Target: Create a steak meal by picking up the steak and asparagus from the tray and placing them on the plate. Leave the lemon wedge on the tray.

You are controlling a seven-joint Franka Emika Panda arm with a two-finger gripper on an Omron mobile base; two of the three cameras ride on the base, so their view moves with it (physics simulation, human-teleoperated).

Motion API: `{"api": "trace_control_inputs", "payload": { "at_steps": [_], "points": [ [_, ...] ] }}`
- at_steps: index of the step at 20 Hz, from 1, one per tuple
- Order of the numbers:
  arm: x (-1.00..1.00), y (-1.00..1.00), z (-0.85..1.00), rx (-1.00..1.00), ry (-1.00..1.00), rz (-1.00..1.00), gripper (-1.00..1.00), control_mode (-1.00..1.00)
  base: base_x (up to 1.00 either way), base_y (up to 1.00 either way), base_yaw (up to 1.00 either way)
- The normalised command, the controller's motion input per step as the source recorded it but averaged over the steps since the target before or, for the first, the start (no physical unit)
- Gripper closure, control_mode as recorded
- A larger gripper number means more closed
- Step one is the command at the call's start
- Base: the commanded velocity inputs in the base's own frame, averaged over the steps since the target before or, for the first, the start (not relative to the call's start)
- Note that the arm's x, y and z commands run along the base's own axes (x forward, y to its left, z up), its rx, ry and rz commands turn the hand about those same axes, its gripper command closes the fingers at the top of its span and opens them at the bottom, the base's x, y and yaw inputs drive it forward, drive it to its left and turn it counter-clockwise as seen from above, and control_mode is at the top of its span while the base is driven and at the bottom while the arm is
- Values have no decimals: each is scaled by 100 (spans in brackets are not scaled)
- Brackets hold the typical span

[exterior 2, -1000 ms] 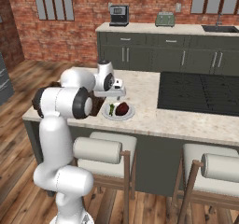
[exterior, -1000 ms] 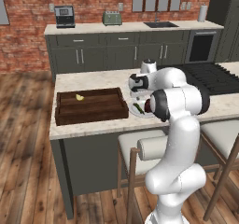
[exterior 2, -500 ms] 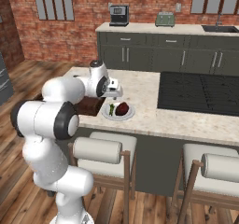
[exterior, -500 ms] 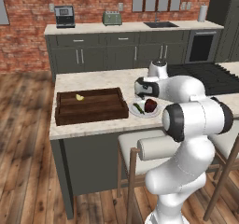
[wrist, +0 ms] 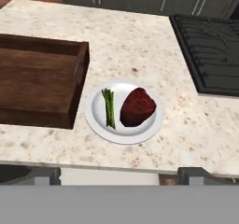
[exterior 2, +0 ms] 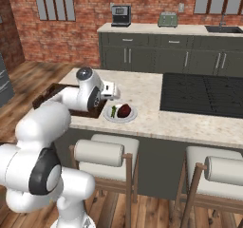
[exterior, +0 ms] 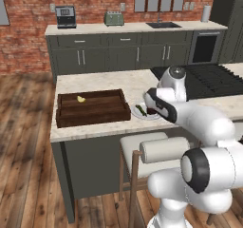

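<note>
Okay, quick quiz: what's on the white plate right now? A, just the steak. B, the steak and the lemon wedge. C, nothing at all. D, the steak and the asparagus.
D: the plate holds the steak with the asparagus beside it, while the lemon wedge lies in the tray.

From my hand feed I see the round white plate (wrist: 94, 120) at centre frame on the speckled beige stone countertop (wrist: 140, 45). On it lie the thin green asparagus stalk (wrist: 109, 108), left, and the dark reddish-brown steak chunk (wrist: 137, 107), right, just apart. The dark brown wooden tray (wrist: 42, 83) sits at the left, just beside the plate. A black stovetop (wrist: 210, 41) fills the upper right.
</note>
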Motion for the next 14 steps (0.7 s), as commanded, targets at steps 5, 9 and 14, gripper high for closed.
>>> {"api": "trace_control_inputs", "payload": {
  "at_steps": [5, 9, 14],
  "points": [
    [-66, 0, 48, -3, -18, 0, -100, -100, 0, 0, 0],
    [-56, 0, 62, -1, -18, 0, -100, -100, 0, 0, 0],
    [-34, 0, 76, -1, -13, 0, -100, -100, 0, 0, 0]
  ]
}}
